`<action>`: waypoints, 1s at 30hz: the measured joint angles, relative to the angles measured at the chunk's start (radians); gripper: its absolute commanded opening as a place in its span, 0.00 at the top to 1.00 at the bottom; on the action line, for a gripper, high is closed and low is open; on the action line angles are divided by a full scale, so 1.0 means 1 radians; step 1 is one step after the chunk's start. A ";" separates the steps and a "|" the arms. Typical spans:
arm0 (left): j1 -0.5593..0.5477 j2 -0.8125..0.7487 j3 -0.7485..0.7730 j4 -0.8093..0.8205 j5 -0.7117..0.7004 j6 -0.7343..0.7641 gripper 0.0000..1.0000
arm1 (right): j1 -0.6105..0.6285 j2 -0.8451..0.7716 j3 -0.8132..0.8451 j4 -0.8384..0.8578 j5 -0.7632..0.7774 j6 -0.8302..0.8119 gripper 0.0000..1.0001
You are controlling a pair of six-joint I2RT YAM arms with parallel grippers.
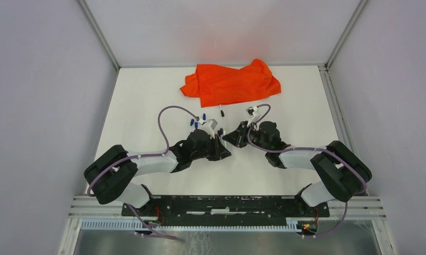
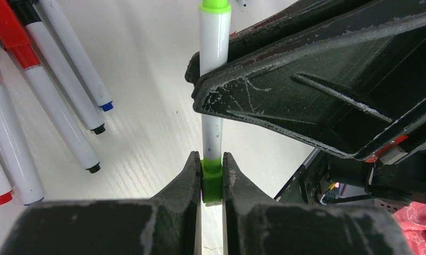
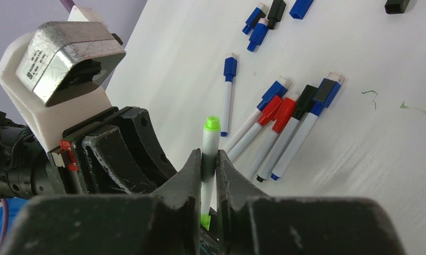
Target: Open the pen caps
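Left gripper (image 2: pixel 212 172): fingers pressed onto the green cap (image 2: pixel 212 185), one on each side.
Green cap: on one end of the white barrel (image 2: pixel 215 53), held up over mid-desk between the two arms.
Right gripper (image 3: pixel 206 159): clamped across the white barrel, near the cap.
Loose caps (image 3: pixel 258 33): blue and black, flat on the desk (image 1: pixel 147 95).
Capped pens (image 3: pixel 285 133): clustered near them.
Orange cloth (image 1: pixel 229 82): crumpled at the far edge.

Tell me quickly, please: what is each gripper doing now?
Left gripper: closed on the green cap.
Right gripper: closed on that pen's white barrel.
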 measured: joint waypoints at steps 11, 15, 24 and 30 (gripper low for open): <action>-0.017 0.000 -0.003 0.000 -0.041 0.000 0.98 | 0.002 0.003 0.012 -0.019 0.005 -0.004 1.00; -0.029 0.002 -0.013 0.034 -0.058 0.005 0.98 | -0.019 0.003 0.012 -0.016 -0.018 0.022 1.00; -0.033 0.051 -0.011 0.104 -0.042 0.039 0.98 | -0.056 -0.008 0.033 -0.084 -0.063 -0.022 1.00; -0.030 0.085 -0.006 0.158 0.024 0.055 0.98 | -0.109 -0.010 0.034 -0.098 -0.167 -0.060 1.00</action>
